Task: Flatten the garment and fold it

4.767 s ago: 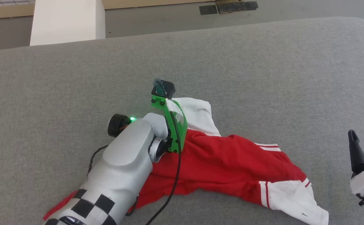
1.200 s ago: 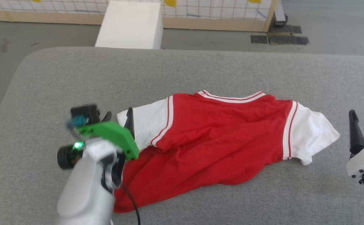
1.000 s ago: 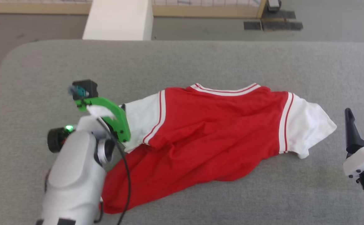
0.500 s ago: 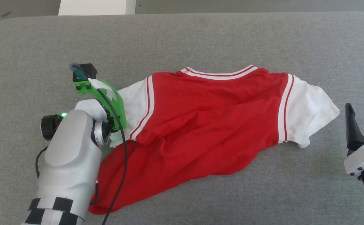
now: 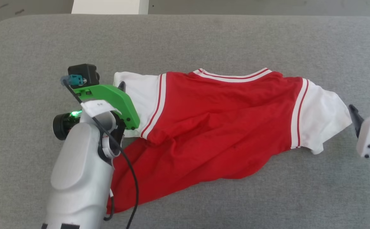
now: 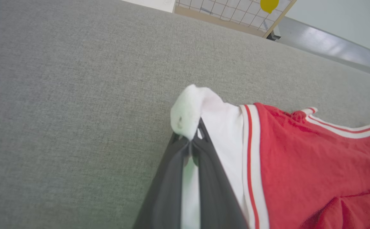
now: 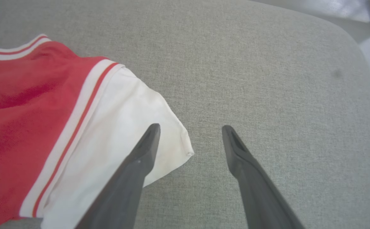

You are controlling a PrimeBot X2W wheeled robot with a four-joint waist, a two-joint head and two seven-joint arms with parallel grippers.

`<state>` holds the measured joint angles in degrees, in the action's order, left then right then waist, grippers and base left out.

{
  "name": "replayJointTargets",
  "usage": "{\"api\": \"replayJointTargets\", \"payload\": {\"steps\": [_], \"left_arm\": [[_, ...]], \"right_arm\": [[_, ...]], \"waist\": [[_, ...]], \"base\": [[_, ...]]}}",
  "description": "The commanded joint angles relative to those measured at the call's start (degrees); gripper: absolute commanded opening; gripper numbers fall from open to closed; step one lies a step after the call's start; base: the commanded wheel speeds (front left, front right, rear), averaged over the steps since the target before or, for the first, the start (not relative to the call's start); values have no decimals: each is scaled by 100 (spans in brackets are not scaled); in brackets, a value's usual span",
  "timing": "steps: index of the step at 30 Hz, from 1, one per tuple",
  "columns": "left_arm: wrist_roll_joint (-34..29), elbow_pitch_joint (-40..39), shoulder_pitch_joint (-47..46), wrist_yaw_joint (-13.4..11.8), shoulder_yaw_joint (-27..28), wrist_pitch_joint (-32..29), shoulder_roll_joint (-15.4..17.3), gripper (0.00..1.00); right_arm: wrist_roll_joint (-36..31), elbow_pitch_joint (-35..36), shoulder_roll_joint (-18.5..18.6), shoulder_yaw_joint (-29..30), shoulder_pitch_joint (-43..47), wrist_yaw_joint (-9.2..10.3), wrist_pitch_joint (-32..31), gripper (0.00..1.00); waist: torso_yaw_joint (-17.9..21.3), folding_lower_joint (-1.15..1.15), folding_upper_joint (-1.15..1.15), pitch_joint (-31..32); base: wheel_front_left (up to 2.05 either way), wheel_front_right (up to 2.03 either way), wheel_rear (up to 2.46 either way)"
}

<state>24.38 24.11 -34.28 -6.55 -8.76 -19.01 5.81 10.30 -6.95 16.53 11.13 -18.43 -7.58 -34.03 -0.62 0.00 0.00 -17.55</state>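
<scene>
Head view first. My left claw [image 5: 121, 86] sits at the left end of the garment [image 5: 216, 127]. Most of the red body runs away from it toward my right claw [image 5: 364, 109], and a crumpled lower part trails back under my left forearm [image 5: 80, 178]. The shirt lies on the grey padded surface [image 5: 204, 41], collar away from me. I read that grip as an anchor: hold one end so the cloth can be drawn taut across its width. The right claw hangs just off the opposite sleeve's outer edge, apart from it. I judge that it is placed to take that end.

Left wrist view. The fingers [image 6: 210, 178] are pressed together with the white left sleeve [image 6: 204, 108] pinched between them. A tuft of its cuff bulges past the tips. The red-striped seam and the red panel lie just to the claw's right, and bare grey fabric lies to its left. Gripping the cuff rather than the body makes sense to me, since it is the outermost point to pull from.

Right wrist view. The claw's two fingers stand well apart and hold nothing. The right sleeve [image 7: 115, 127] lies under and beside the left finger, and its corner falls in the gap between the tips. The right finger is over bare surface. The hem side is bunched, so flattening is not finished and no fold has begun.
</scene>
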Motion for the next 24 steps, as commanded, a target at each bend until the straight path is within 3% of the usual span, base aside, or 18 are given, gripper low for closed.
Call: {"api": "replayJointTargets", "payload": {"steps": [1, 8, 16, 17, 18, 24], "left_arm": [[76, -213, 168, -7, -17, 46, -37, 0], [133, -1202, 672, -169, -205, 9, -143, 0], [192, -1559, 956, -272, -356, -16, -189, 0], [199, -1570, 971, -277, -355, -13, -187, 0], [196, -1578, 976, -280, -353, -2, -177, 0], [486, -1713, 941, -165, -189, 261, -187, 0]], "right_arm": [[-113, -105, 106, -141, -230, 9, -182, 100], [-297, -974, 592, -934, -749, 9, -1073, 100], [135, -1456, 845, -1739, -779, 9, -1680, 100], [250, -1460, 858, -1777, -797, 9, -1715, 27], [325, -1442, 871, -1791, -820, 9, -1706, 0], [733, -1308, 868, -1448, -1069, 9, -1075, 0]], "waist": [[-66, 0, 0, -64], [-274, 0, 0, -253], [-336, 0, 0, -386], [-331, 0, 0, -391], [-326, 0, 0, -394], [-258, 0, 0, -204]], "base": [[0, 0, 0], [0, 0, 0], [0, 0, 0], [0, 0, 0], [0, 0, 0], [0, 0, 0]]}}
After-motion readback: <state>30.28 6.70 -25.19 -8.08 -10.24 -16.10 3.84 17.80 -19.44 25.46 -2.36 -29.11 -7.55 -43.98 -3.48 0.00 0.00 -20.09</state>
